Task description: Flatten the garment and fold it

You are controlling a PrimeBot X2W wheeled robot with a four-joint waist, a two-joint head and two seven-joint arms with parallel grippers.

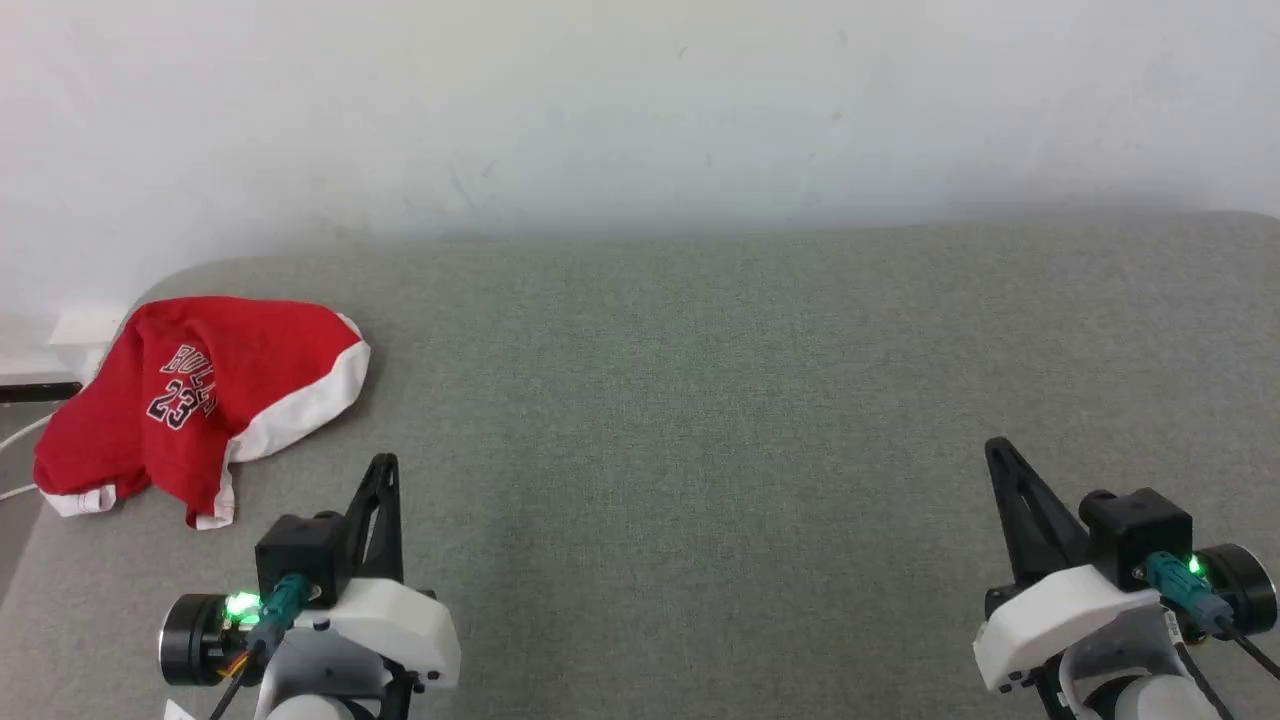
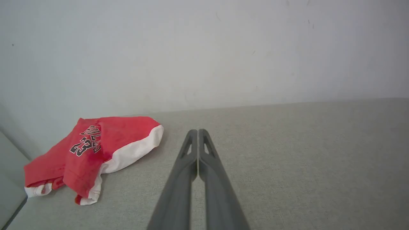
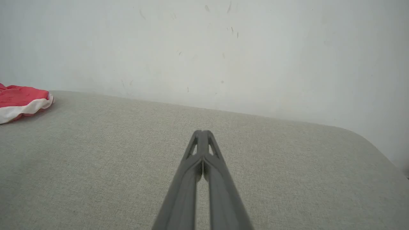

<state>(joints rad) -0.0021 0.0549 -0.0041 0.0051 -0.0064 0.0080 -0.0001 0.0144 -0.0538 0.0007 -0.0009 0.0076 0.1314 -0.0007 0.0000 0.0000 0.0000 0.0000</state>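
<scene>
The garment [image 1: 200, 400], red shorts with white hem bands and a "BULLS 23" print, lies crumpled at the far left of the grey padded surface [image 1: 700, 400]. In the left wrist view the garment [image 2: 92, 153] sits left of my fingers, apart from them. Its white-edged end shows at the left border of the right wrist view [image 3: 22, 102]. My left gripper [image 1: 384, 462] hovers just right of and nearer than the shorts, shut and holding nothing [image 2: 198, 131]. Far off at the lower right, my right gripper [image 1: 994, 446] is also shut and holds nothing [image 3: 202, 131].
A pale wall [image 1: 640, 110] rises behind the surface. The surface's left edge [image 1: 20, 570] runs close beside the shorts, with a white cable [image 1: 20, 440] and a dark object [image 1: 35, 392] beyond it. Its right corner [image 3: 377, 143] is rounded.
</scene>
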